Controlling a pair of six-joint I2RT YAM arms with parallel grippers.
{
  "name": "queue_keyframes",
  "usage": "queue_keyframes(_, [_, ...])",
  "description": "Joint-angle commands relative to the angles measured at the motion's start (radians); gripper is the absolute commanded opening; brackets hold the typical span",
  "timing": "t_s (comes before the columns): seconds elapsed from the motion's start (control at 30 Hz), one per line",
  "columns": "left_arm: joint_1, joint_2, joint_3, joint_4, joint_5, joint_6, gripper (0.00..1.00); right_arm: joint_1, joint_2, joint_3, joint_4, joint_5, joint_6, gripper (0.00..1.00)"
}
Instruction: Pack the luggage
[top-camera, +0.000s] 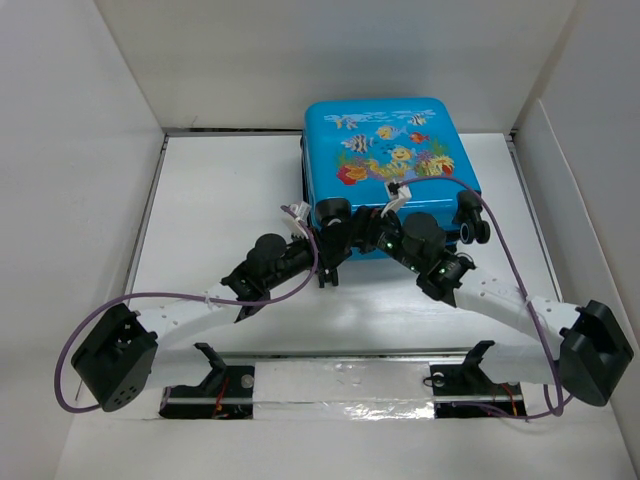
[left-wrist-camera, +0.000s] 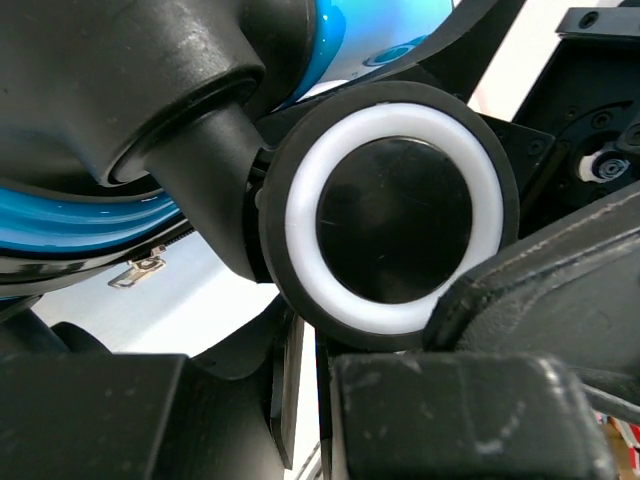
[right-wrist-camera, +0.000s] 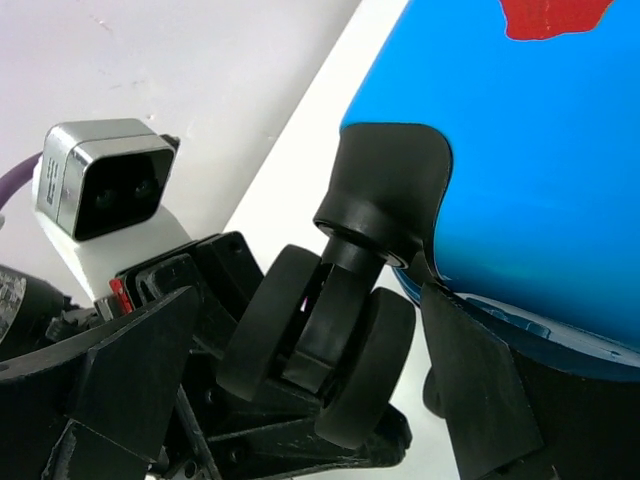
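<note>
A black wheel (left-wrist-camera: 400, 205) with a white ring fills the left wrist view, close against the lens. It belongs to the luggage (top-camera: 390, 150), whose blue shell curves away behind it. The left gripper (top-camera: 330, 240) sits at the near left corner of the luggage with its jaws pressed together. Nothing shows between them, and I cannot tell whether they nip anything. A small metal zip pull (left-wrist-camera: 135, 272) hangs at the luggage's seam, beside that corner.

The right gripper (right-wrist-camera: 310, 330) is at the same corner with its jaws spread wide. Its fingers (right-wrist-camera: 130, 370) stand one on each side of the twin wheel under the luggage's corner housing. Whether they touch it is not clear.

The luggage lies flat on the table (top-camera: 230, 200), fish print up and lid down, on the far side from the arm bases. A second wheel (top-camera: 472, 232) shows at its near right corner.

Nothing to pack shows beside the luggage in the top view, and the lid is down, so the filling seems done. What is left is probably securing it, though the pictures do not show whether the zip runs all the way round. With both arms crowded at one corner, the step in hand looks like steadying or shifting the luggage by its wheel, not loading it.
</note>
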Motion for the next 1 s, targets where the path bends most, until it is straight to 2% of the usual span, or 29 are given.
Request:
queue_keyframes(0.0, [0.003, -0.013, 0.020, 0.060, -0.028, 0.023, 0.06, 0.018, 0.008, 0.054, -0.043, 0.049, -0.027, 0.98])
queue_keyframes(0.3, [0.003, -0.018, 0.016, 0.041, -0.062, 0.048, 0.06, 0.027, 0.042, 0.086, -0.104, 0.115, -0.027, 0.83])
queue_keyframes(0.4, [0.003, -0.024, 0.016, 0.031, -0.080, 0.063, 0.05, 0.027, 0.040, 0.086, -0.106, 0.126, -0.024, 0.70])
queue_keyframes(0.43, [0.003, -0.024, 0.014, 0.029, -0.083, 0.069, 0.05, 0.027, 0.042, 0.086, -0.106, 0.128, -0.022, 0.61])
queue_keyframes(0.5, [0.003, -0.026, 0.013, 0.021, -0.096, 0.077, 0.05, 0.027, 0.039, 0.089, -0.112, 0.140, -0.021, 0.49])
queue_keyframes(0.53, [0.003, -0.027, 0.013, 0.020, -0.099, 0.080, 0.05, 0.027, 0.034, 0.090, -0.115, 0.144, -0.024, 0.40])
queue_keyframes(0.63, [0.003, -0.033, 0.006, 0.008, -0.123, 0.097, 0.05, 0.036, 0.034, 0.115, -0.151, 0.164, -0.038, 0.24])
queue_keyframes(0.83, [0.003, -0.092, -0.055, -0.014, -0.254, 0.144, 0.12, 0.037, 0.037, 0.147, -0.187, 0.175, -0.045, 0.05])
queue_keyframes(0.93, [-0.078, -0.101, -0.084, 0.006, -0.375, 0.198, 0.00, 0.046, 0.040, 0.156, -0.185, 0.169, -0.044, 0.00])
queue_keyframes(0.97, [-0.078, -0.084, -0.093, 0.023, -0.384, 0.204, 0.00, 0.046, 0.042, 0.158, -0.179, 0.161, -0.045, 0.00])
